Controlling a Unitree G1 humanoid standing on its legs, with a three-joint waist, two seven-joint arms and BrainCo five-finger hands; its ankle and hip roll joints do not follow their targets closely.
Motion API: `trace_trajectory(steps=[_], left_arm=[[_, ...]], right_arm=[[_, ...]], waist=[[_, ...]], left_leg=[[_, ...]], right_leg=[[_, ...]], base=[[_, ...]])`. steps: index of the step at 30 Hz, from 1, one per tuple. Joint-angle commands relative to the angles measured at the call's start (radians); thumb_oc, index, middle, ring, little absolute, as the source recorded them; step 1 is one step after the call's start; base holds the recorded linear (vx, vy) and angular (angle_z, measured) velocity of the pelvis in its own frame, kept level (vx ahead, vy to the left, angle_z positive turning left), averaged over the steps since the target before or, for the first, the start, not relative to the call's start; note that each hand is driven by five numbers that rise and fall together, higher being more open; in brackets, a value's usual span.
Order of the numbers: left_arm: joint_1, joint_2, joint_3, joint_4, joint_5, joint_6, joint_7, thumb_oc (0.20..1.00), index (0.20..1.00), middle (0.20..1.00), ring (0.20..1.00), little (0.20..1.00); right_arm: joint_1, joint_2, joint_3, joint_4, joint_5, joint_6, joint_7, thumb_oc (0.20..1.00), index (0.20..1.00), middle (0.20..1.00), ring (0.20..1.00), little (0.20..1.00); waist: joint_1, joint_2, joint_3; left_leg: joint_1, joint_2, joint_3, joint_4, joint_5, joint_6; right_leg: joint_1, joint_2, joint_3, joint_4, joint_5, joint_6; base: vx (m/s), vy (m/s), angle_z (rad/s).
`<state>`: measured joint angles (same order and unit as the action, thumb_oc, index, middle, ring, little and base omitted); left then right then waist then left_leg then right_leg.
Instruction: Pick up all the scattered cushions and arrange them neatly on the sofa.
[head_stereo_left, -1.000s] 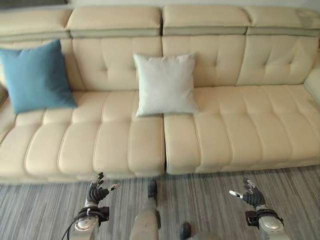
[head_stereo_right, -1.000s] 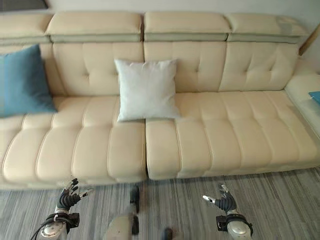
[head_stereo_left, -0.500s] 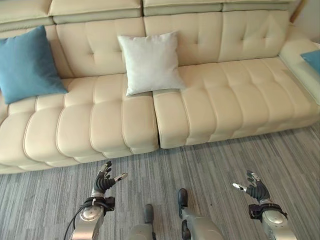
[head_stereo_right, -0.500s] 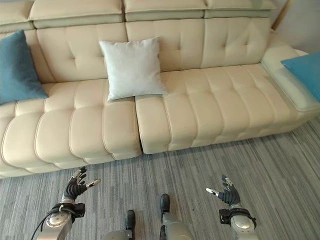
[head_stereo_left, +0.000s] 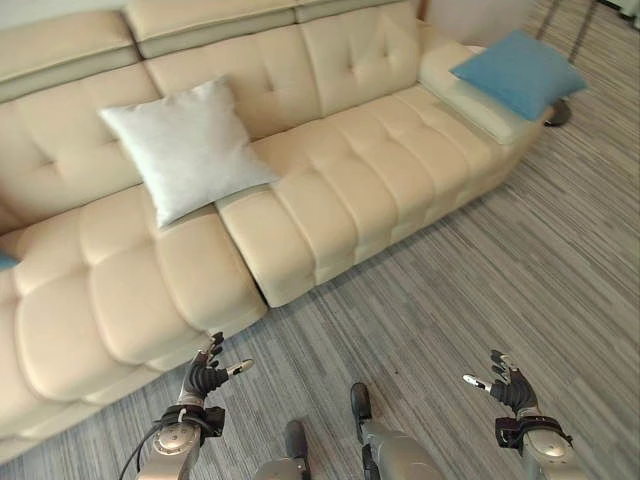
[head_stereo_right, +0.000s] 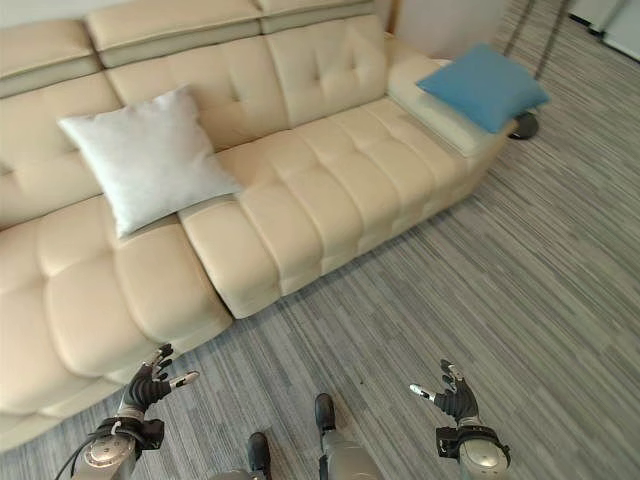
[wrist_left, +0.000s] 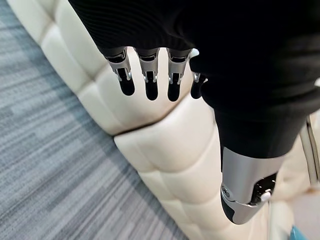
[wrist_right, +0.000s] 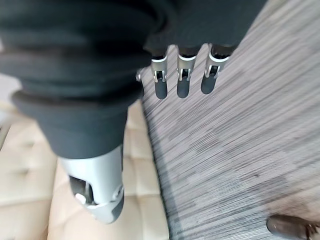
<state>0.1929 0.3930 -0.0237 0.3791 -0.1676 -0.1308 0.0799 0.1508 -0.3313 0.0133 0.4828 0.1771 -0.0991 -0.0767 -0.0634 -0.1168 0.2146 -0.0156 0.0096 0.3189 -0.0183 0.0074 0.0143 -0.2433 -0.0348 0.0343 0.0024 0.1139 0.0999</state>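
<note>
A white cushion (head_stereo_left: 185, 148) leans upright against the back of the cream sofa (head_stereo_left: 330, 200). A blue cushion (head_stereo_left: 518, 72) lies flat on the sofa's far right arm end, also seen as the blue cushion (head_stereo_right: 484, 86). A sliver of another blue cushion (head_stereo_left: 5, 260) shows at the left edge. My left hand (head_stereo_left: 204, 378) hangs low over the carpet by the sofa's front, fingers relaxed and holding nothing. My right hand (head_stereo_left: 508, 390) hangs over the carpet further right, open and holding nothing. Relaxed fingers (wrist_left: 148, 80) show in the left wrist view, fingers (wrist_right: 182, 80) in the right wrist view.
Grey striped carpet (head_stereo_left: 480, 270) runs in front of the sofa and out to the right. A dark round base with thin legs (head_stereo_left: 556, 110) stands on the floor past the sofa's right end.
The camera has swung to the right: the sofa now slants across the picture, the right-end blue cushion is in full view, the left blue cushion has slid almost out. Both hands stay low and open.
</note>
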Motion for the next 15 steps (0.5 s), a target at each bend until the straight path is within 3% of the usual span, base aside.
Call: trace_trajectory(steps=[1,4,7,8,9,12,15], left_arm=[[0.005,0.022,0.062,-0.04,0.013,-0.037,0.008,1.0,1.0,1.0,1.0,1.0],[0.009,0.013,0.072,-0.034,0.006,-0.035,0.011,1.0,1.0,1.0,1.0,1.0],[-0.003,0.012,0.061,-0.025,0.006,-0.038,0.011,1.0,1.0,1.0,1.0,1.0],[0.002,0.005,0.049,-0.027,0.014,-0.039,-0.005,1.0,1.0,1.0,1.0,1.0],[0.003,0.004,0.049,-0.028,0.014,-0.039,-0.005,1.0,1.0,1.0,1.0,1.0],[-0.027,-0.011,0.01,-0.016,0.008,-0.038,-0.011,1.0,1.0,1.0,1.0,1.0],[-0.037,-0.014,0.003,-0.005,0.005,-0.036,-0.005,1.0,1.0,1.0,1.0,1.0]], right_arm=[[-0.065,-0.027,0.018,-0.054,-0.009,-0.038,-0.005,1.0,1.0,1.0,1.0,1.0],[-0.07,-0.031,0.026,-0.085,-0.032,-0.036,-0.008,1.0,1.0,1.0,1.0,1.0],[-0.056,-0.031,0.02,-0.108,-0.027,-0.039,-0.004,1.0,1.0,1.0,1.0,1.0],[-0.019,-0.033,0.004,-0.119,-0.015,-0.042,0.0,1.0,1.0,1.0,1.0,1.0],[-0.018,-0.033,0.004,-0.12,-0.015,-0.042,0.0,1.0,1.0,1.0,1.0,1.0],[0.012,-0.065,-0.024,-0.138,0.001,-0.049,-0.01,1.0,1.0,1.0,1.0,1.0],[0.013,-0.069,-0.031,-0.136,0.006,-0.045,-0.014,1.0,1.0,1.0,1.0,1.0]], waist=[[0.044,0.048,-0.009],[0.051,0.062,-0.001],[0.032,0.058,0.004],[0.006,0.054,-0.002],[0.005,0.056,-0.002],[-0.008,0.063,0.01],[-0.009,0.065,0.014]], left_leg=[[-0.006,0.07,-0.026,0.076,-0.13,-0.035],[0.044,0.102,0.021,0.082,-0.161,-0.049],[0.061,0.109,0.024,0.106,-0.185,-0.054],[0.077,0.144,0.029,0.192,-0.202,-0.073],[0.074,0.148,0.027,0.198,-0.204,-0.075],[-0.024,0.22,-0.029,0.449,-0.111,-0.103],[-0.051,0.237,-0.048,0.489,-0.071,-0.116]], right_leg=[[0.089,-0.137,-0.294,0.134,-0.135,0.059],[0.035,-0.183,-0.4,0.207,-0.135,0.066],[0.033,-0.181,-0.377,0.204,-0.147,0.068],[0.062,-0.152,-0.344,0.182,-0.176,0.037],[0.063,-0.15,-0.346,0.181,-0.176,0.036],[0.144,-0.083,-0.334,0.125,-0.219,-0.029],[0.156,-0.071,-0.332,0.121,-0.232,-0.043]], base=[[0.16,-0.082,-1.67],[0.16,-0.097,-1.4],[0.22,-0.216,-0.45],[0.26,-0.268,0.11],[0.34,-0.412,0.04],[0.21,-0.287,-0.29],[0.18,-0.157,-0.29]])
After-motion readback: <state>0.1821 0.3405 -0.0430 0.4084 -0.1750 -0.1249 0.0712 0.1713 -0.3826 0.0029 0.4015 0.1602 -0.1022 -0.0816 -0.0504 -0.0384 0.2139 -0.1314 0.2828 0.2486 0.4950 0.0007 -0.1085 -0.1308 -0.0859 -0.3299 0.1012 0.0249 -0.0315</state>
